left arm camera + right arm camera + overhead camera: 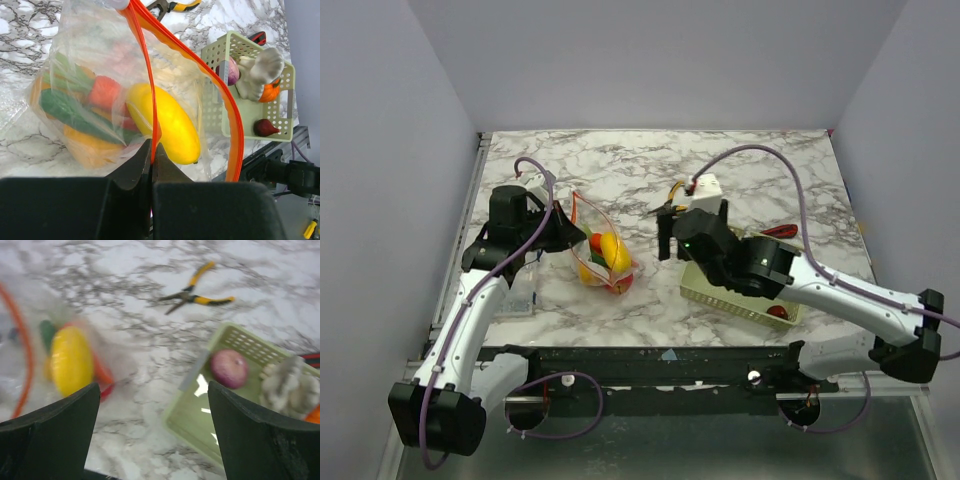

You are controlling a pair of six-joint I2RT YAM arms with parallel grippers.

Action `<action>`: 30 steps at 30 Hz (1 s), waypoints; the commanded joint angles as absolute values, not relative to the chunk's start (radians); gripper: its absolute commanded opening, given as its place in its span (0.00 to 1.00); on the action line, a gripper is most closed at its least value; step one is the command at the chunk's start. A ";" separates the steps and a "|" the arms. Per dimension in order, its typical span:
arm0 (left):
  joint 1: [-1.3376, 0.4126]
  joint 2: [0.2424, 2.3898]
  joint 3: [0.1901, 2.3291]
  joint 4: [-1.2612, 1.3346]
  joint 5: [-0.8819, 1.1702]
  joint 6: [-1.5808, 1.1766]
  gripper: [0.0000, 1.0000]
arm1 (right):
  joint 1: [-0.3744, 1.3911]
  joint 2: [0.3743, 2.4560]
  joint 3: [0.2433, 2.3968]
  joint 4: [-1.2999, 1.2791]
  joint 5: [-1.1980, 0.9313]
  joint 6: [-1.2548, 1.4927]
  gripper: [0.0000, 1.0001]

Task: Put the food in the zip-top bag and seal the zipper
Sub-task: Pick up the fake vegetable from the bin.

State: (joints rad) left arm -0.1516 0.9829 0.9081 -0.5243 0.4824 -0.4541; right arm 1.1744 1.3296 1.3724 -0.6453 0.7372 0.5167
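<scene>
Left gripper point(151, 152): jaws shut tight on the zipper point(148, 85), holding the zip-top bag point(85, 55) with its mouth open on the bench point(740, 160). A yellow mango point(167, 125) and other food lay inside the bag.

Right gripper point(152, 390): jaws wide and empty, between bag and basket point(287, 100).

The basket held a purple piece point(231, 72), an orange piece point(272, 90) and a dark-red piece point(265, 127).

Judgement: loading partly done, sealing not begun.

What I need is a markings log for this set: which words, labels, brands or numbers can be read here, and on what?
No text can be read in any view.
The zip-top bag, its zipper, the basket and the pliers show no lettering.
The right wrist view is blurred, so fine print there could not be told.
</scene>
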 commanded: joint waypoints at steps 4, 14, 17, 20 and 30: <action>-0.146 1.012 0.918 -0.504 0.514 -0.462 0.00 | 0.827 1.065 0.978 -0.527 0.627 0.612 0.89; -0.150 1.034 0.969 -0.593 0.524 -0.466 0.00 | 0.712 1.179 0.872 -0.460 0.493 0.552 0.88; -0.152 1.053 0.976 -0.610 0.534 -0.459 0.00 | 0.711 1.232 0.905 -0.471 0.579 0.455 0.79; -0.152 1.083 0.984 -0.615 0.488 -0.439 0.00 | 0.712 1.316 0.976 -0.486 0.612 0.345 0.78; -0.152 1.093 0.977 -0.581 0.513 -0.425 0.00 | 0.711 1.383 0.937 -0.441 0.577 0.207 0.82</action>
